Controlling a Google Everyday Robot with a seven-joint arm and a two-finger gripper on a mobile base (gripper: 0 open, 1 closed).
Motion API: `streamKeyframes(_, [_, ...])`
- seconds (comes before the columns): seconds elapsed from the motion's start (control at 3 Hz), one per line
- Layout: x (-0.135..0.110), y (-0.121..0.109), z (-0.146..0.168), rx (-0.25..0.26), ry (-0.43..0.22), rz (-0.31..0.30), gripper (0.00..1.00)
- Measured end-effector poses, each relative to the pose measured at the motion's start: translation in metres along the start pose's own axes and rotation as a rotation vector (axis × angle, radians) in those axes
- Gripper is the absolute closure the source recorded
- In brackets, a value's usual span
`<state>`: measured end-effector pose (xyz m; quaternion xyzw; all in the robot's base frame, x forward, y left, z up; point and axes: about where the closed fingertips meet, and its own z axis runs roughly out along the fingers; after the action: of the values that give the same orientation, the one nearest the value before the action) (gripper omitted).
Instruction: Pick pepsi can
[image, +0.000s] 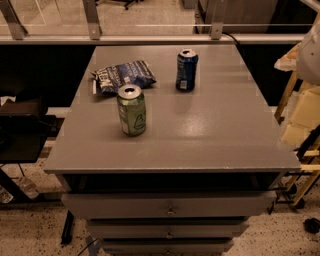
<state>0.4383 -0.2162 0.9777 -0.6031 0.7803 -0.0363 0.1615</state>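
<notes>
The pepsi can (186, 70) is dark blue with a silver top and a small white patch near its base. It stands upright on the grey cabinet top (215, 125), towards the far middle. My gripper is partly in view. A pale rounded shape (311, 50) at the right edge may be part of my arm, well to the right of the can.
A green can (132, 110) stands upright nearer the front left. A flat blue crinkled chip bag (122, 76) lies at the far left, left of the pepsi can. The cabinet has drawers (170, 205) below. A railing (150, 39) runs behind, and wooden frames (300, 120) stand at the right.
</notes>
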Motion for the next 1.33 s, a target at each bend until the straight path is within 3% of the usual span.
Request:
streamKeyframes(0.67, [-0.001,-0.003,0.000,0.011,-0.015,0.008,0.00])
streamKeyframes(1.33, [-0.008,-0.069,0.078,0.069,-0.322,0.174,0.00])
